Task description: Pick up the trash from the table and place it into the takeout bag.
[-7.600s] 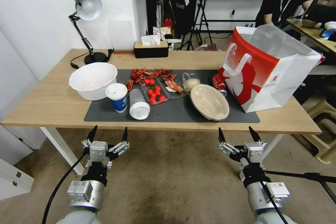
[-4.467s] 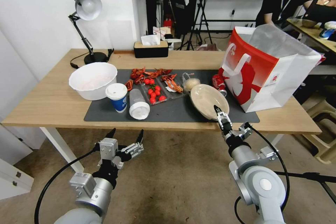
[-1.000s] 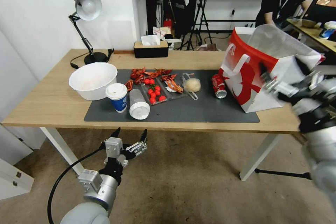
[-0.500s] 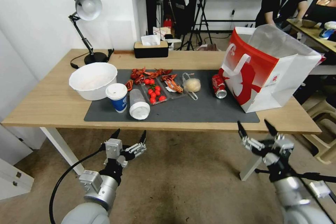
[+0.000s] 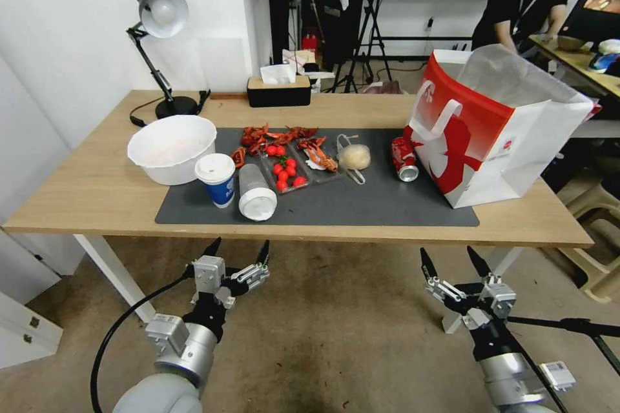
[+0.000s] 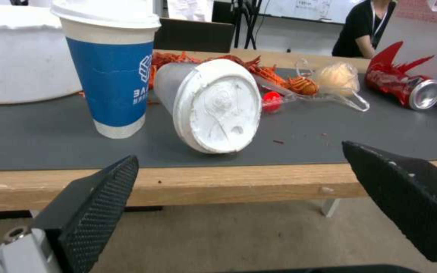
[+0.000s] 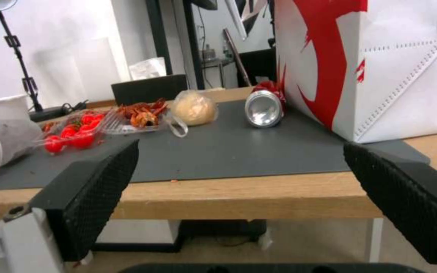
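- My right tool (image 5: 455,262) hovers just in front of the near edge of the long light-wood table (image 5: 97,197), prongs spread wide and empty, pointing at the table.
- My left tool (image 5: 237,250) waits likewise, gaping and empty, before the tipped clear white-lidded cup (image 5: 254,191).
- The red soda can (image 5: 404,158) lies on its side against the large boxy white-and-red paper takeout bag (image 5: 500,129); the clear-bagged beige bun (image 5: 354,156) sits just beside.
- Risk, as I judge it: the can may roll, or a reach may nudge the bag.
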